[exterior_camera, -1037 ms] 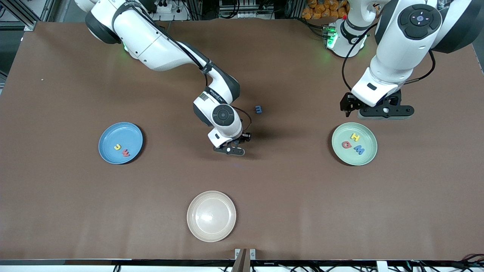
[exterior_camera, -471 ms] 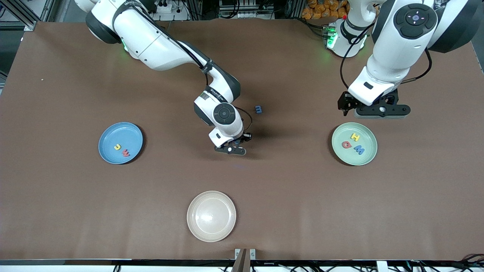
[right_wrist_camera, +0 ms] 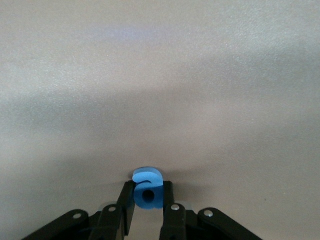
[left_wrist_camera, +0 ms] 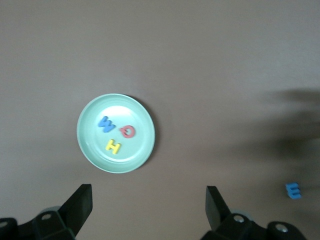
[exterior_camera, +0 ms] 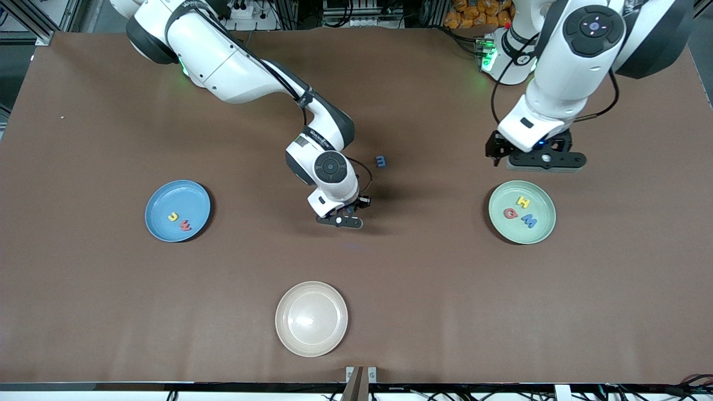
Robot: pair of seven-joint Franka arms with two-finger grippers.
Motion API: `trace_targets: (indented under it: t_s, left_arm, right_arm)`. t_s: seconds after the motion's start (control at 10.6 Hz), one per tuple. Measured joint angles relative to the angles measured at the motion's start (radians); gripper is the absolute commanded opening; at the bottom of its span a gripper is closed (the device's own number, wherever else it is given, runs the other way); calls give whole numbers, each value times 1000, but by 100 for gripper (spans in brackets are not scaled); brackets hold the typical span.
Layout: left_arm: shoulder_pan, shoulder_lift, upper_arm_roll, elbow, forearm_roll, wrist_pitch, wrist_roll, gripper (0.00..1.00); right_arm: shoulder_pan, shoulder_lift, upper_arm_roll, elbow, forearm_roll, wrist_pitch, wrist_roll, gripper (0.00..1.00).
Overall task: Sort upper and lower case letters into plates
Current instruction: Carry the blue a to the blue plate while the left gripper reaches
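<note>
The blue plate [exterior_camera: 165, 196] holds a yellow letter [exterior_camera: 174, 216] and a red letter [exterior_camera: 185, 226]. The pale green plate [exterior_camera: 543, 224] holds a yellow H [exterior_camera: 523, 201], a red letter [exterior_camera: 509, 213] and a blue letter [exterior_camera: 528, 221]; it also shows in the left wrist view [left_wrist_camera: 93, 150]. A small blue letter [exterior_camera: 381, 161] lies on the table, also in the left wrist view [left_wrist_camera: 293, 190]. My right gripper [exterior_camera: 338, 221] is low over the table's middle, shut on a blue letter "a" [right_wrist_camera: 148, 189]. My left gripper [exterior_camera: 543, 160] is open and empty [left_wrist_camera: 147, 202], high above the table.
A beige cream plate [exterior_camera: 289, 334] stands near the table's front edge, nearer the front camera than my right gripper. The brown table [exterior_camera: 434, 289] is bare between the plates but for the small blue letter.
My left arm has drifted toward the table's middle and slightly toward its base, away from the green plate. My right gripper has hardly moved.
</note>
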Motion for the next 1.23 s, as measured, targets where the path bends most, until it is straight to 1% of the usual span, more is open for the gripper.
trace_targets:
  t_s: [0.28,0.47,0.75,0.85,1.04,1.23]
  left_arm:
    - [-4,10,-69,-12,-24,-1,0,100]
    - [-25,22,-109,-18,-66,-2,0,100]
    - [-95,70,-163,-26,-90,3,-14,100]
    - [-116,92,-178,-26,-90,20,-18,100]
    - [-181,142,-189,-27,-91,85,-44,100]
    - [-262,209,-191,-29,-91,164,-130,100]
  right_arm:
    - [-29,-5,-10,14,-4,-44,-19,6]
    - [-69,-29,-7,24,-5,-107,-51,5]
    - [-171,-120,14,28,34,-241,-130,5]
    - [-203,-143,14,24,42,-286,-156,3]
    - [-282,-185,14,-15,45,-312,-232,3]
    - [-392,-239,13,-89,47,-323,-363,3]
